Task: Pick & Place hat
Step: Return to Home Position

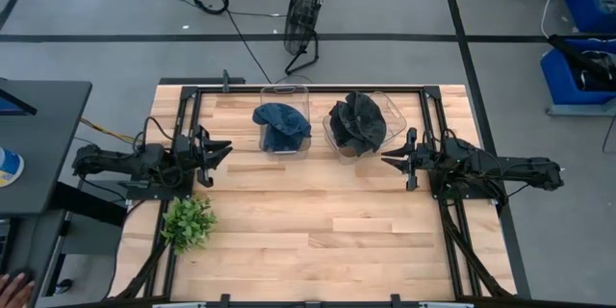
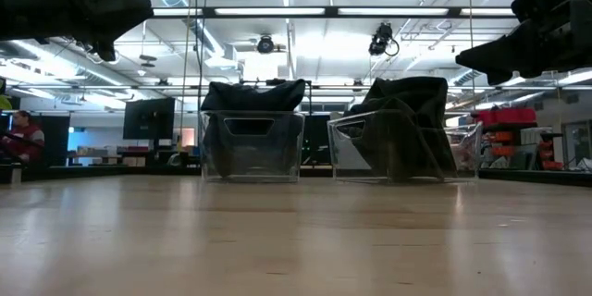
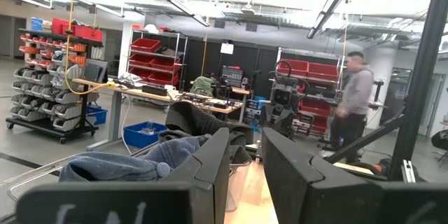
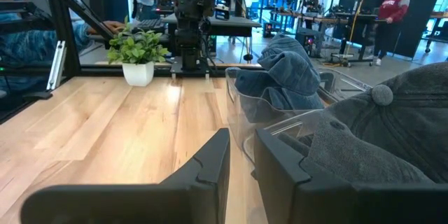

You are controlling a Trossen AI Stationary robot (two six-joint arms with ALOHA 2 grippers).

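A blue denim hat [image 1: 282, 123] lies in the left clear bin [image 1: 287, 150] at the table's far side, its crown above the rim. A dark grey hat [image 1: 356, 122] fills the right clear bin [image 1: 393, 108] and spills over its rim. Both hats also show in the low view [image 2: 254, 95] [image 2: 407, 102]. My left gripper [image 1: 221, 150] hovers left of the denim hat's bin, empty, its fingers a narrow gap apart [image 3: 245, 147]. My right gripper [image 1: 390, 160] hovers just near-right of the dark hat's bin, empty, its fingers also a narrow gap apart [image 4: 241, 147].
A small green plant in a white pot [image 1: 189, 221] stands at the table's near left. Bare wood lies between the two arms and toward the near edge. Black frame rails [image 1: 192, 106] run along the table's sides. People show in the room beyond.
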